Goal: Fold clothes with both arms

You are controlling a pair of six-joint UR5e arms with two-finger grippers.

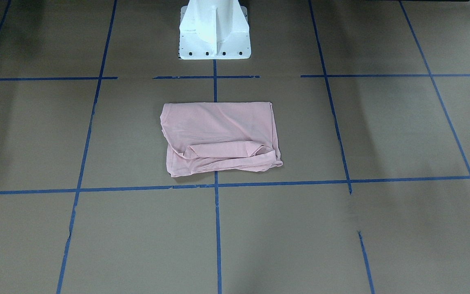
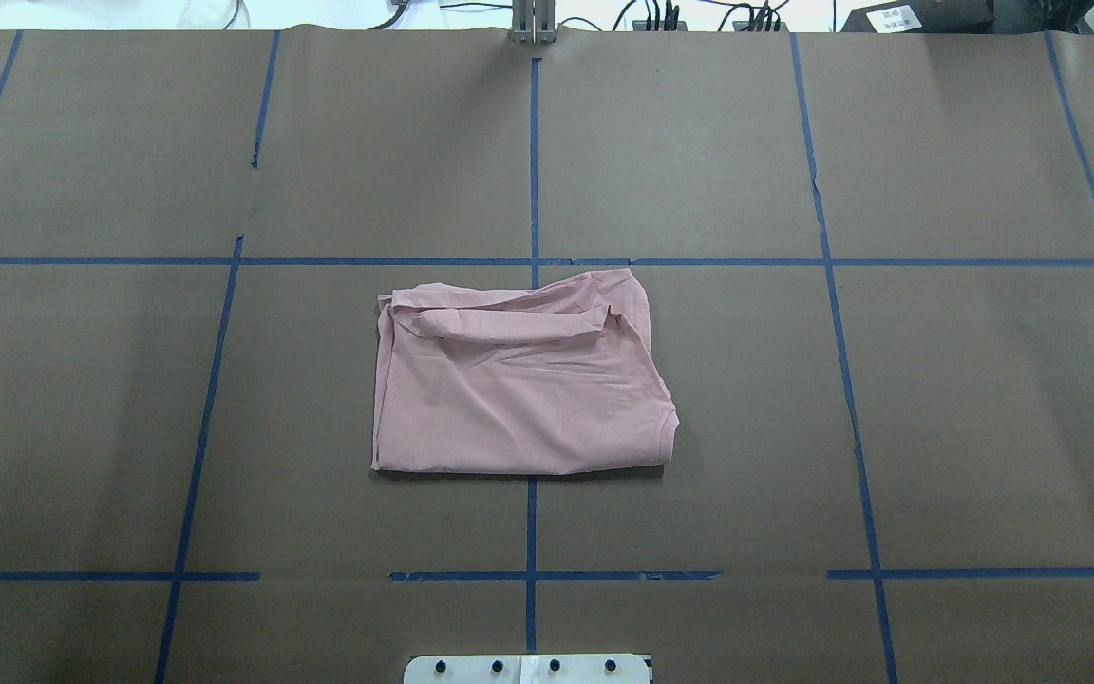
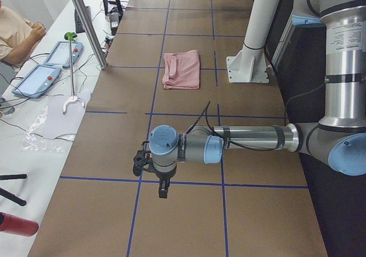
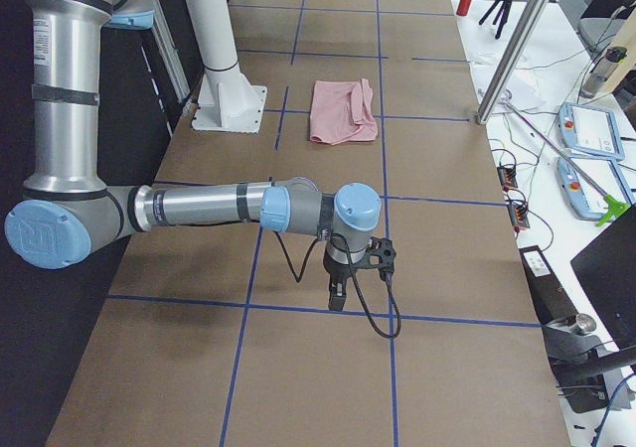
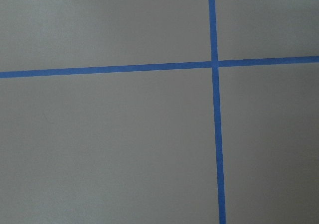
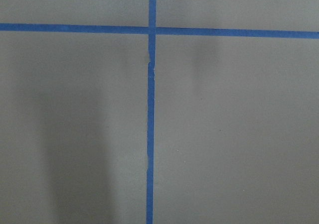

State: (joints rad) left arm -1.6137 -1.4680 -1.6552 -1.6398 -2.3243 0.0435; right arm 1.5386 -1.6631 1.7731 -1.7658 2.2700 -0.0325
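In the front view the pink shirt (image 1: 220,136) lies folded into a block in the middle of the brown table (image 1: 382,130). It lies across a blue tape (image 1: 217,228) line. A rolled-up bit runs along its 6 o'clock edge. The white base (image 1: 214,36) stands at 12 o'clock from it, a little apart. In the overhead view the shirt is in the middle again, with the rolled bit on its 12 o'clock edge and the base at 6 o'clock. No arm is over it in these two views. In the left side view the left arm (image 3: 251,138) reaches out low over the table. The left gripper (image 3: 163,189) points down, well apart from the shirt, which lies at 12 o'clock from it. I cannot tell how its jaws stand. A person (image 3: 14,34) sits at 10 o'clock. In the right side view the right arm (image 4: 199,209) reaches out the same way. The right gripper (image 4: 338,296) points down, and the shirt lies far off at 12 o'clock. I cannot tell about its jaws either. The two wrist views show only table and crossing tape.
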